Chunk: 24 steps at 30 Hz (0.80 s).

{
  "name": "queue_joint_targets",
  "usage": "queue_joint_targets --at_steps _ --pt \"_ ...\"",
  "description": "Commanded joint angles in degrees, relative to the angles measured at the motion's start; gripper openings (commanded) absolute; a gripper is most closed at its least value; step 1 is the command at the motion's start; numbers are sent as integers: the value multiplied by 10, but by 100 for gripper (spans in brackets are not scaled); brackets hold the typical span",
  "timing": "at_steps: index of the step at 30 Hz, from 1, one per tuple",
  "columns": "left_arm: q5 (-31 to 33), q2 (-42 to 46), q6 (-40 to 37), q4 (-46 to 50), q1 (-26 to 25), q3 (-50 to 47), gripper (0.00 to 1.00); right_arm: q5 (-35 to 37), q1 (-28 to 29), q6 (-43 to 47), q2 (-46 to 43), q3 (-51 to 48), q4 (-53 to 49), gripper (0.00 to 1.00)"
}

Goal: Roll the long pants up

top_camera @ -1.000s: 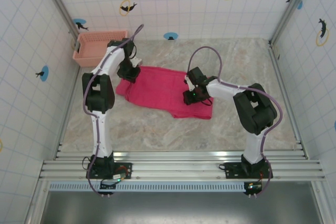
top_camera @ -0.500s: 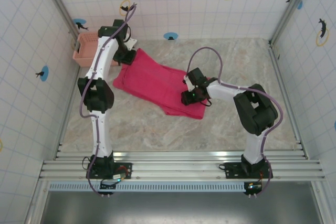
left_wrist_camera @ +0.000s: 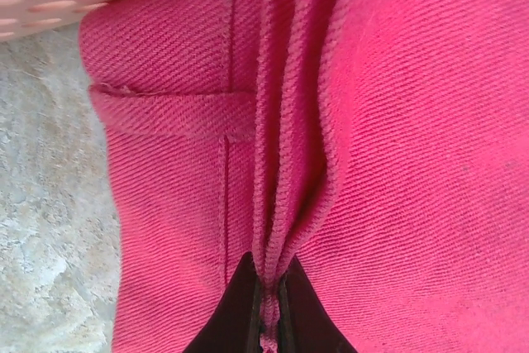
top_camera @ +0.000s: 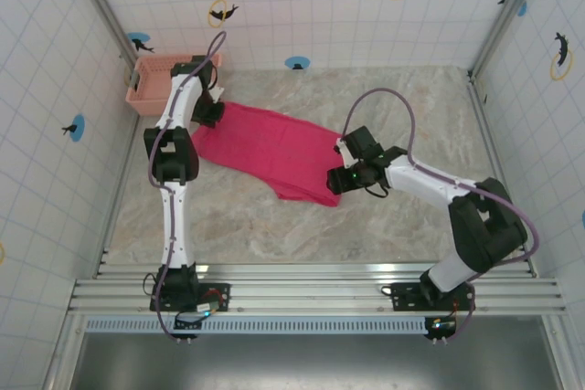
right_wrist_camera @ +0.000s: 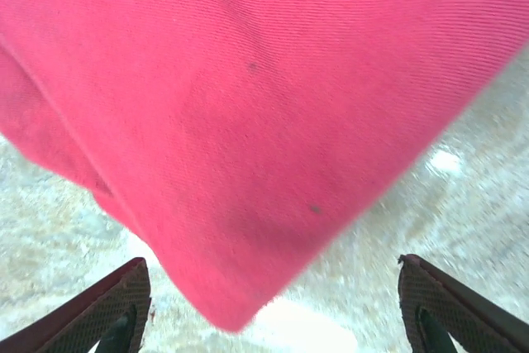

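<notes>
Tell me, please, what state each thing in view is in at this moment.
Bright pink-red cloth long pants: folded, lying unrolled on the marble table.
Left gripper: shut on a raised ridge of the pants.
Right gripper: open, with the pants' corner between its fingers.
Pale pink plastic lattice basket: upright in the far left corner.

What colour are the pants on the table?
Bright pink-red, plain, no pattern; the long pants show best in the left wrist view.
</notes>
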<state>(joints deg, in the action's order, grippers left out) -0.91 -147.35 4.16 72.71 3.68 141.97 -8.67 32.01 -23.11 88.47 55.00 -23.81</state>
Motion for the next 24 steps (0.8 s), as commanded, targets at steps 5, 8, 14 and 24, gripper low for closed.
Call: queue_joint_targets --at_steps 5,8,14,24 --pt "14 -5 16 -57 4 17 41 -12 -35 -21 -1 -29 2 84" --pt "10 -1 15 -63 4 17 70 -30 -47 -39 30 -32 54 84" --pt "-29 30 20 -55 3 -14 97 -90 -62 -71 122 -10 137 82" --pt "-102 209 75 -188 -51 -330 97 -121 -68 -92 203 35 177 34"
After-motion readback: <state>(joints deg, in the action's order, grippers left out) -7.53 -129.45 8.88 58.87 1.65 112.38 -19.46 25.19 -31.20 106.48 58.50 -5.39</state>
